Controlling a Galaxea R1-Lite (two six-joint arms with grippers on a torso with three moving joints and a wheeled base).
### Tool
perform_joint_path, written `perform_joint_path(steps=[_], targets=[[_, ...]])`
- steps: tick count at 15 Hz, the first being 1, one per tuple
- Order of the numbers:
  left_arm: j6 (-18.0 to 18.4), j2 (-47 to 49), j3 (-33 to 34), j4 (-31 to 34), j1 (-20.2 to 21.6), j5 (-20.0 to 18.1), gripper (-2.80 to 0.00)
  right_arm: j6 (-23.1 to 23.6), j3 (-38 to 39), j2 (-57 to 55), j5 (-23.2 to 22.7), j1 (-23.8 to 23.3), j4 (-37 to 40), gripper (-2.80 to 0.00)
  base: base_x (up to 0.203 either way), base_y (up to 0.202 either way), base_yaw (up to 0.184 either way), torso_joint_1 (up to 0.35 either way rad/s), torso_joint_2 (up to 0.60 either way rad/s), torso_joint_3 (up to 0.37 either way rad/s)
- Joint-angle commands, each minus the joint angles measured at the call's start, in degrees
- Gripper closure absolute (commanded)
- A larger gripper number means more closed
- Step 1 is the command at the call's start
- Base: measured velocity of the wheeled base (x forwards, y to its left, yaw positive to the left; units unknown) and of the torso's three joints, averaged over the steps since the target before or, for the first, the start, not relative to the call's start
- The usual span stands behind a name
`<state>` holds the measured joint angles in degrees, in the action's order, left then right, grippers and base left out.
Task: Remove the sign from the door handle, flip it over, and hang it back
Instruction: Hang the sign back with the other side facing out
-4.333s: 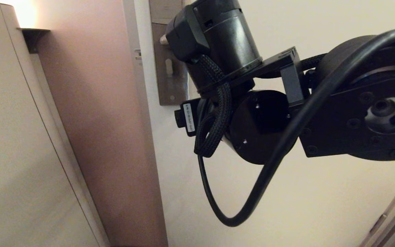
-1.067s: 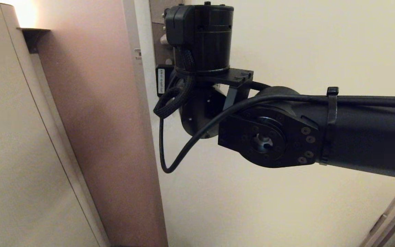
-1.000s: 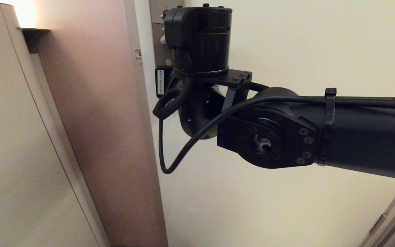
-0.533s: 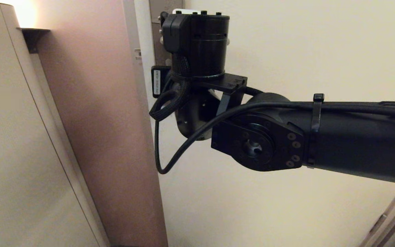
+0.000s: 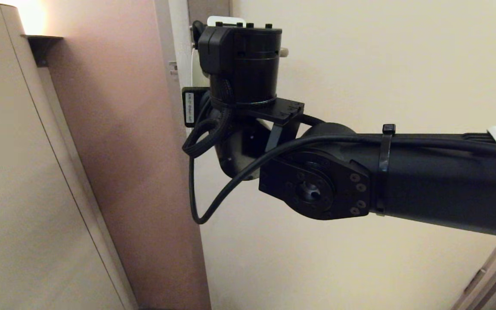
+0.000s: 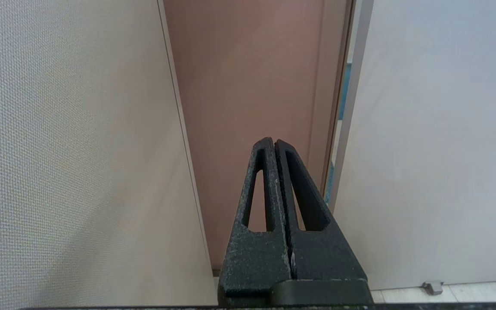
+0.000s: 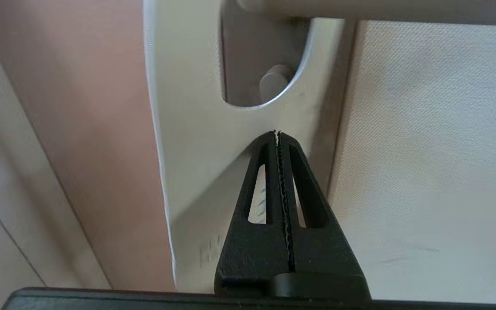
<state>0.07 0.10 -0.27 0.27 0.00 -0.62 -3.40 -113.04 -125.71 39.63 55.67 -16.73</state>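
My right gripper point(image 7: 276, 133) is shut on the sign point(image 7: 187, 129), just below its oval hole. The sign shows its white side. Through the hole I see the brown-grey backplate point(image 7: 248, 47) and a small round peg. The door handle point(image 7: 360, 8) runs just above the sign's hole. In the head view the right wrist point(image 5: 239, 60) hides the fingers; white parts of the sign point(image 5: 224, 20) peek out above and left of it, in front of the backplate point(image 5: 208, 6). My left gripper point(image 6: 274, 142) is shut and empty, away from the door handle.
The cream door point(image 5: 360, 267) fills the right side. A pink-brown door frame point(image 5: 136, 150) and a beige wall panel point(image 5: 15, 193) stand at the left. A black cable loop point(image 5: 196, 206) hangs below the right wrist.
My right arm has moved higher and a little left along the door. The white sign has come into view above the wrist.
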Motion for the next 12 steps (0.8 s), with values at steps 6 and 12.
perform_joint_path(steps=[6, 12], targets=[[0.0, 0.0, 0.0, 0.0, 0.0, 0.0, 0.0, 0.0, -0.1, -1.3, -0.3, 0.2, -3.1, 0.0, 0.0, 0.0, 0.0, 0.0, 0.0, 0.0], [0.0, 0.0, 0.0, 0.0, 0.0, 0.0, 0.0, -0.1, -0.1, -2.7, -0.3, 0.4, -5.4, 0.0, 0.0, 0.0, 0.0, 0.0, 0.0, 0.0]])
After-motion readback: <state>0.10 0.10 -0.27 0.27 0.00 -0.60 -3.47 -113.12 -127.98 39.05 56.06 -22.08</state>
